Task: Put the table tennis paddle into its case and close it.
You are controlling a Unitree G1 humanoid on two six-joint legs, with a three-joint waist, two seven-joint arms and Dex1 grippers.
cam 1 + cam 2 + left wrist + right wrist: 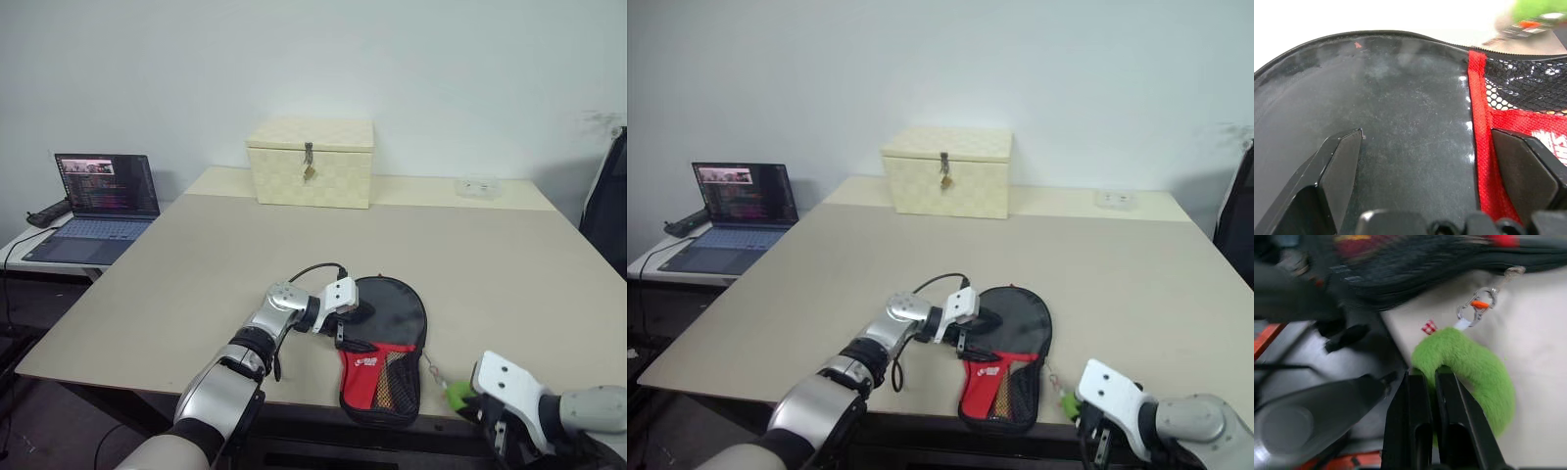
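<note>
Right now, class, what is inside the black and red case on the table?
Through the case's mesh pocket something orange-brown shows, likely the paddle's handle. The black fabric covers the round part, so whatever lies under it is hidden.

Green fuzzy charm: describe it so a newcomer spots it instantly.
Start at the table's near edge, where the black-and-red case lies. A silver clip links its right side to the charm. It is the scene's lone bright green, furry thing.

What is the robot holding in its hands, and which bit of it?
The right gripper is shut on the green fluffy charm clipped to the case, pinching its end. The left gripper is open over the case, gripping nothing.
</note>
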